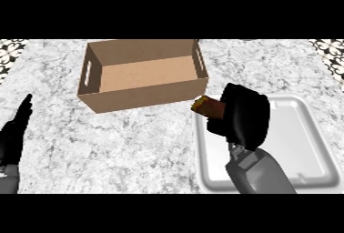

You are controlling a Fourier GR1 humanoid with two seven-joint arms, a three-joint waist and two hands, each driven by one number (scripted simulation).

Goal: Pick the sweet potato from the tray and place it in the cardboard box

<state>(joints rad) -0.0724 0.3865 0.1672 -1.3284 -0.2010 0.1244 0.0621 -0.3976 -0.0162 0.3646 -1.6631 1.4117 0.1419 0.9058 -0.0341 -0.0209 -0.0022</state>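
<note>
We reckon the sweet potato (208, 107), clutched in our right robot hand (243, 119), could clip the cardboard box's (144, 98) near corner.

Your right robot hand (245, 119) was matte black and blocky on a smooth grey forearm (260, 175); your left robot hand (12, 136) was black too, with slim tapered fingers (25, 103).
</note>
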